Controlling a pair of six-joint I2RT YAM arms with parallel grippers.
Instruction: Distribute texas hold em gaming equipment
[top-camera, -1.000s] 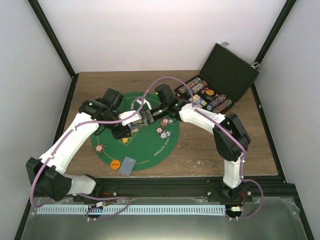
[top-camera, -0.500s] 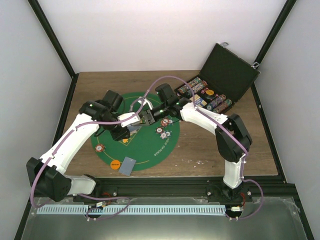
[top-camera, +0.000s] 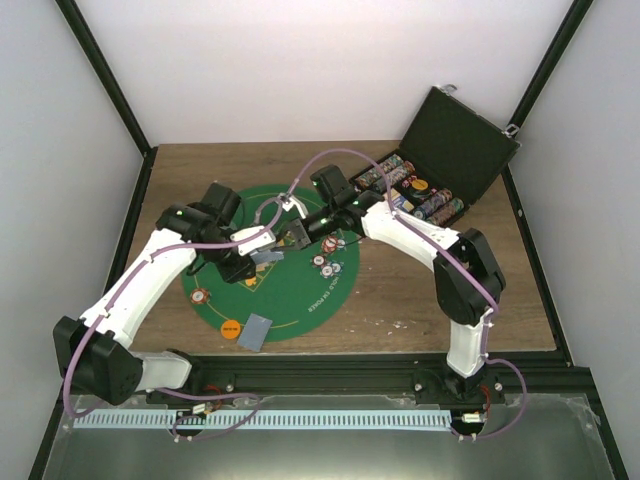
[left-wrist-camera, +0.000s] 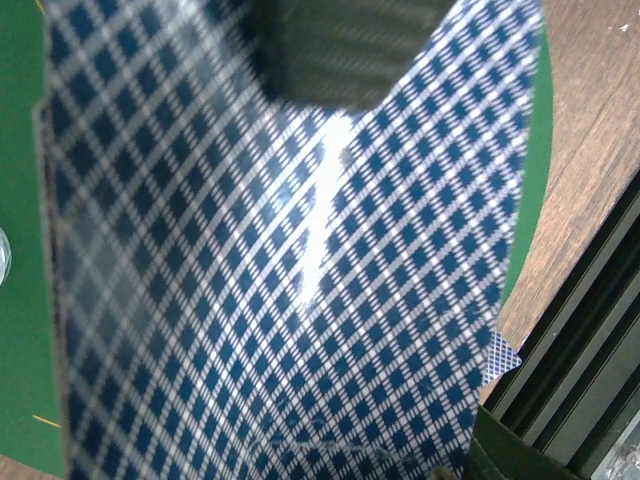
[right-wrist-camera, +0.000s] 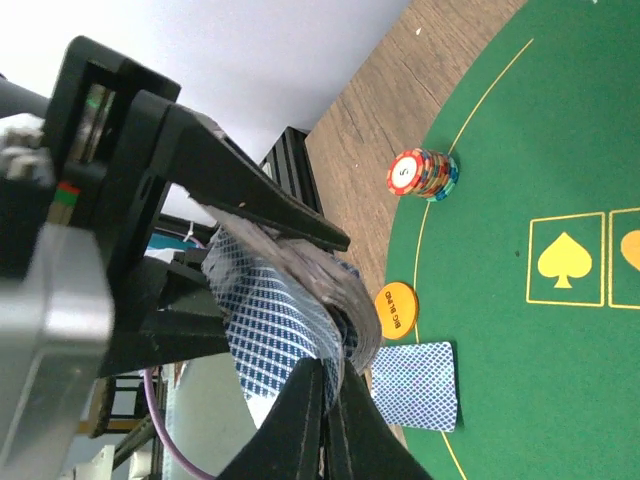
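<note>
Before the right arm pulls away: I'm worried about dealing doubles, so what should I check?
1. Left gripper clamps the deck of playing cards: ok.
2. Right gripper pinches the deck's edge: ok.
3. Only one card pinched: cannot tell.
4. Deck unbent: not ok, it is bowed.
5. Dealt cards lie face down on the green felt mat: ok.

orange disc (right-wrist-camera: 395, 308) carried dark print, looked like "big blind". top of the striped chip stack (right-wrist-camera: 423, 173) showed what looked like a "5". green mat (right-wrist-camera: 560, 150) had a yellow spade sign (right-wrist-camera: 563, 262) in a box. curved yellow lettering on the mat in top view was too small to read.
</note>
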